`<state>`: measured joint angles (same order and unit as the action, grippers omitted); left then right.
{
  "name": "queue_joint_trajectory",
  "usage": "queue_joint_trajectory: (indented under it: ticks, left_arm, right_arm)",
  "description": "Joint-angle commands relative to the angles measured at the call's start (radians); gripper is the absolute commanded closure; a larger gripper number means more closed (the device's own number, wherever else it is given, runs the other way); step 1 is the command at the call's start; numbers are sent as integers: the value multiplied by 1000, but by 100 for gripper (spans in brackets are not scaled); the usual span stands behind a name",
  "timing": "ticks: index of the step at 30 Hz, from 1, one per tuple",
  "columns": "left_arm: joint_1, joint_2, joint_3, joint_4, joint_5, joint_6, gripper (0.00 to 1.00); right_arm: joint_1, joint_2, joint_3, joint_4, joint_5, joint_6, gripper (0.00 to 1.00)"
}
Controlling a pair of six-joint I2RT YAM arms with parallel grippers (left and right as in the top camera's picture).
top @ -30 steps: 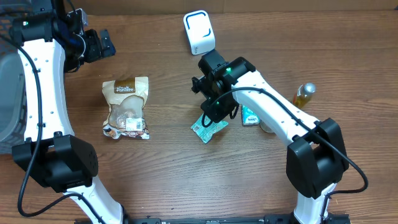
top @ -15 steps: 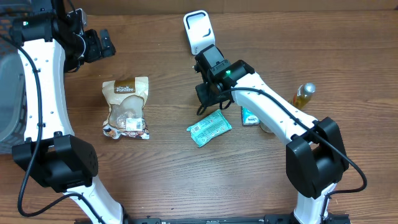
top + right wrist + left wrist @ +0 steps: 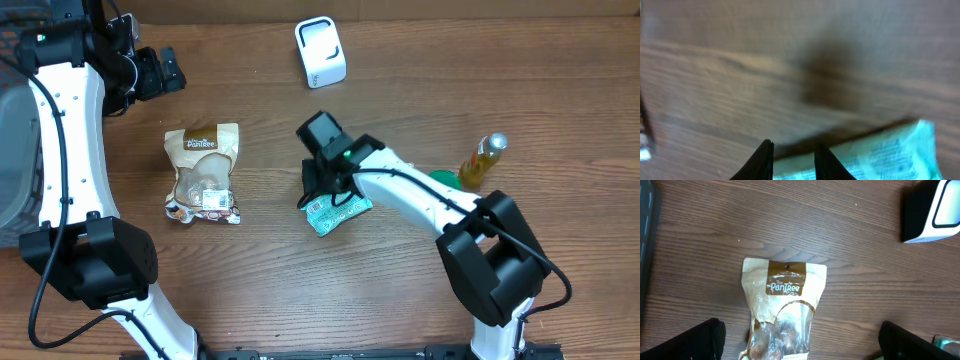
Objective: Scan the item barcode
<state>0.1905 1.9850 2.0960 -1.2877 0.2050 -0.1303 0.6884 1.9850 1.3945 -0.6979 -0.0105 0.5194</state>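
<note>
The teal packet (image 3: 340, 214) lies flat near the middle of the wooden table (image 3: 300, 290). The right gripper (image 3: 793, 152) sits right at its edge, jaws almost closed. I cannot tell if they pinch it. Farther back, the left gripper (image 3: 165, 72) is wide open and holds nothing. The white scanner (image 3: 320, 51) stands farthest away.

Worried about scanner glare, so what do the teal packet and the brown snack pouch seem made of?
Teal packet: probably thin plastic film, printed, flat and flexible-looking. Brown snack pouch: seemingly matte kraft-style paper or film, with a clear glossy window showing its contents.
</note>
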Motion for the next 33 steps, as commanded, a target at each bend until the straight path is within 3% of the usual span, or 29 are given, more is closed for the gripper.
queue_joint_trajectory:
  ticks: [1, 12, 16, 22, 33]
  left_arm:
    - [-1, -10, 5, -1, -5, 3, 0]
    - [-1, -10, 5, -1, -5, 3, 0]
    - [-1, -10, 5, -1, -5, 3, 1]
    - [-1, -10, 5, -1, -5, 3, 0]
    - [-1, -10, 5, -1, -5, 3, 1]
  right_arm:
    - [3, 3, -8, -32, 10, 31, 76]
    - [-66, 1, 41, -264, 46, -16, 75]
    - [-89, 1, 108, -311, -60, -64, 75]
    - [-73, 5, 122, -195, -293, -63, 76]
    - [55, 59, 98, -47, -237, 9, 78]
